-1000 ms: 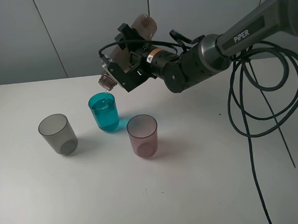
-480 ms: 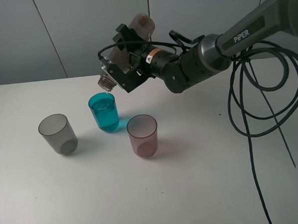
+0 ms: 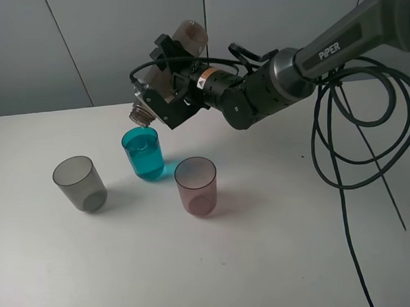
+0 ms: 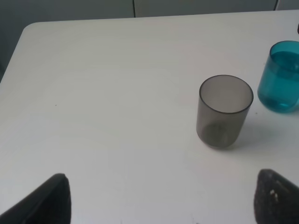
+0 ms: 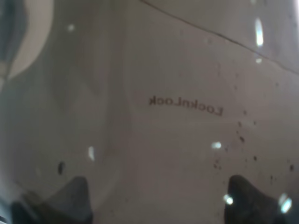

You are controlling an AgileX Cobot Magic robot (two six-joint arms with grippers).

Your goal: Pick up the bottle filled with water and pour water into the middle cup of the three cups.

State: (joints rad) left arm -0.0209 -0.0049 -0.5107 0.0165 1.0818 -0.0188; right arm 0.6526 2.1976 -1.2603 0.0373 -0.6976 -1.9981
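My right gripper is shut on the smoky-brown bottle and holds it tilted, base up and open neck down, just above the far rim of the teal-blue middle cup. That cup holds water. The grey cup stands to its left and the pink cup to its right front; both look empty. In the right wrist view the bottle fills the frame between the fingertips. The left wrist view shows the grey cup, the teal cup and my open, empty left gripper.
The white table ends at a grey wall behind. Black cables hang from the right arm and lie on the table's right side. The left arm is outside the exterior view.
The right gripper has shifted the bottle slightly left, so its neck now sits a little further left over the teal cup. The cups have not moved.
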